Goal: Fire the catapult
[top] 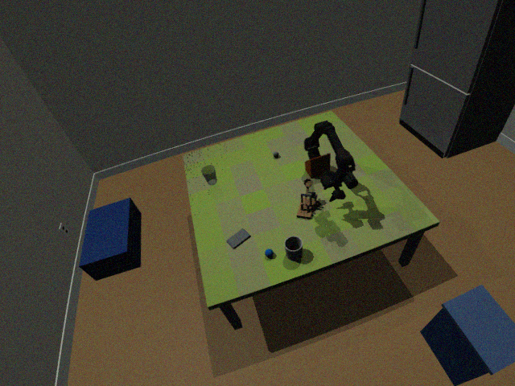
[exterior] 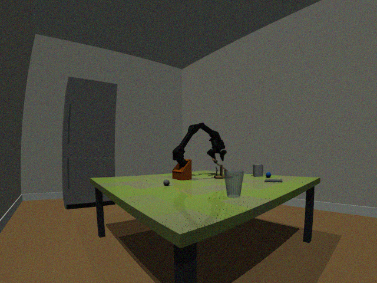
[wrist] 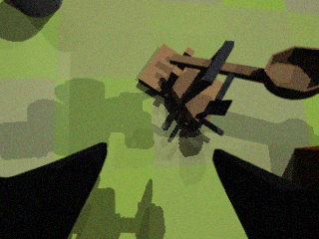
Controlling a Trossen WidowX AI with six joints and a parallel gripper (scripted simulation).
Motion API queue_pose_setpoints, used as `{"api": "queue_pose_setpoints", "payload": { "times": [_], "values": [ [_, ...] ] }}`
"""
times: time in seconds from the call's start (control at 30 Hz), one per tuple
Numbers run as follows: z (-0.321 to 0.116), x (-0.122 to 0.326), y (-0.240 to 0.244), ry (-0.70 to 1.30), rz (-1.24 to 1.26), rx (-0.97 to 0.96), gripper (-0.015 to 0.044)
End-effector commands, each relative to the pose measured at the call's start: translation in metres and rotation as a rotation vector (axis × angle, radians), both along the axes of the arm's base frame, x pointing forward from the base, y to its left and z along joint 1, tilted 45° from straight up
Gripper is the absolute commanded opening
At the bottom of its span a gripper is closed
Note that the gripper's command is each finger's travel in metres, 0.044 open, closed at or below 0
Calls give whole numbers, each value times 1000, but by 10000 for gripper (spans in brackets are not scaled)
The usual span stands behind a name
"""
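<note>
The wooden catapult stands on the table beside the arm. Its throwing arm is raised, and the spoon-like cup at its end is empty. My gripper is open and empty, above the table beside the catapult, with its fingers wide apart. The mug, grey in the dim light, stands upright near the table's front edge in the top view. Its inside is dark, and I cannot tell what is in it. No red ball shows in any view.
A blue ball lies beside the mug, and a grey slab lies further left. A clear glass and a grey ball stand apart. The orange block is at the arm's base.
</note>
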State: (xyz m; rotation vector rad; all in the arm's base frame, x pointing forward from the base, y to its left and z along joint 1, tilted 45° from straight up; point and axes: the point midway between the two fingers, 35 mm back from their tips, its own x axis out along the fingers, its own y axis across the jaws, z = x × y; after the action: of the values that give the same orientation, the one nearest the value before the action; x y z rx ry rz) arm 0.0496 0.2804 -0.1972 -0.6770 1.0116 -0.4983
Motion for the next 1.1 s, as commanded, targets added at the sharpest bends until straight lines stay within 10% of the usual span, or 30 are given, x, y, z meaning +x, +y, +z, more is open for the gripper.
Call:
{"api": "queue_pose_setpoints", "payload": {
  "times": [0.0,1.07],
  "values": [
    [-5,12,23,115,49,29,440],
    [30,224,175,538,885,204,440]
  ]
}}
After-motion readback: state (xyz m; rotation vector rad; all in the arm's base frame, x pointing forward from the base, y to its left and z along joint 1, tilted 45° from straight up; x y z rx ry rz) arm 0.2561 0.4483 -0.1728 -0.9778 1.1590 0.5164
